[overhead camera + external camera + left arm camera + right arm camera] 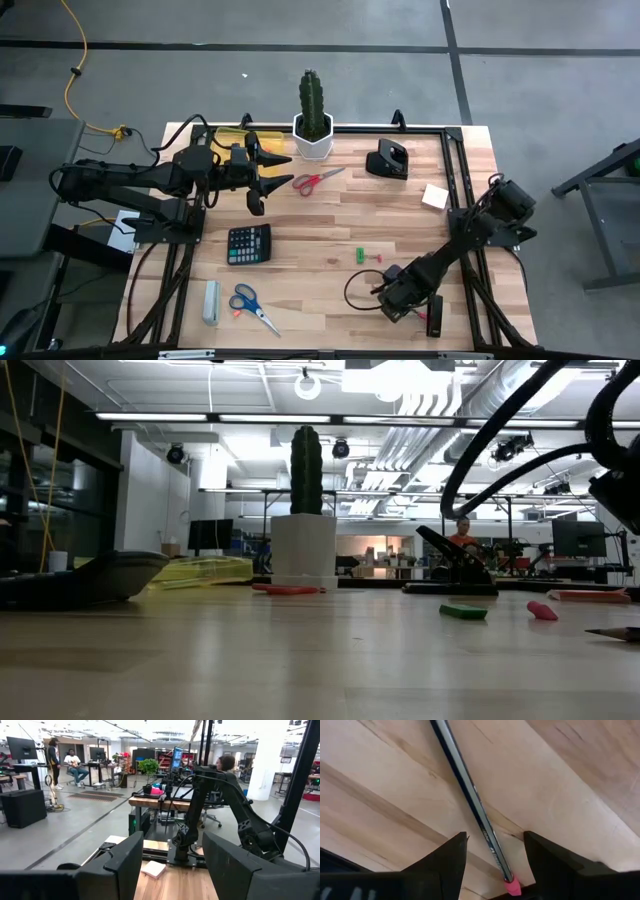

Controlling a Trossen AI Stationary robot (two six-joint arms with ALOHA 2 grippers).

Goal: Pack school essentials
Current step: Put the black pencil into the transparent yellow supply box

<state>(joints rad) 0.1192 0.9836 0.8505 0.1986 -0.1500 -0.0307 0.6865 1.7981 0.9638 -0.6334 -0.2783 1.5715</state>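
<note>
1. High view — left gripper point(262, 172) hovers spread near the red-handled scissors point(316, 180); right gripper point(383, 290) is low at the table's point(330, 230) near edge
2. Right wrist view — fingers point(445, 860) spread astride a pencil point(470, 795) lying flat, not pinched

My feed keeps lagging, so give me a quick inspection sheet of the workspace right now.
Surface: wooden table, no spills seen.
Job's things: red scissors, blue scissors, green piece, pencil, white block, all loose.
Clutter: cactus, calculator, stapler, grey bar.
Grippers: left gripper raised, jaws open, empty; right gripper low, jaws open astride the pencil.
Cables: yellow cable on the floor.
Surroundings: people far behind.
</note>
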